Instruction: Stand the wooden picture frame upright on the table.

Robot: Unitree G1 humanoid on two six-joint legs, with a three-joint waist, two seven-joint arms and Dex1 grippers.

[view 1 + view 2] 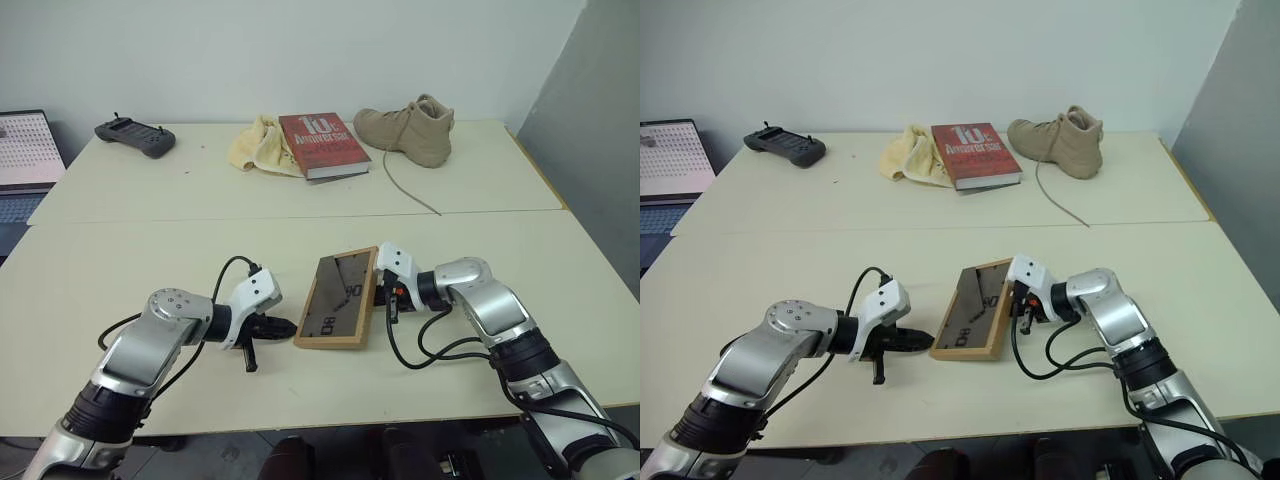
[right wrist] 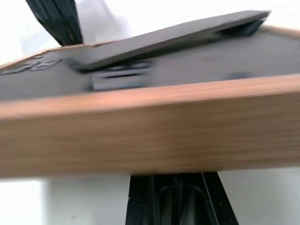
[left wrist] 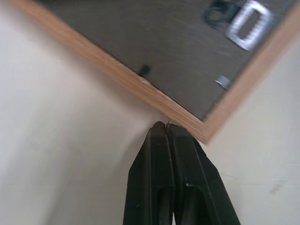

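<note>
Picture side hidden: wooden picture frame (image 1: 339,298) is tilted back-up on table (image 1: 120,270), right side raised, long axis running away from the robot. Left gripper (image 1: 285,327) and right gripper (image 1: 378,294) pressed together, flanking it.

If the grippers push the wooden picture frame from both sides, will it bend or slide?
The wooden picture frame looks rigid, so it probably will not bend. Tilted back-up on the smooth table, it may slide easily. Its thin stand panel seems the weakest part.

Light-wood picture frame (image 1: 338,299) with dark grey-brown back; pale cream bench (image 1: 150,250); red book (image 1: 322,144); tan boot (image 1: 410,130); yellow cloth (image 1: 258,146).
</note>
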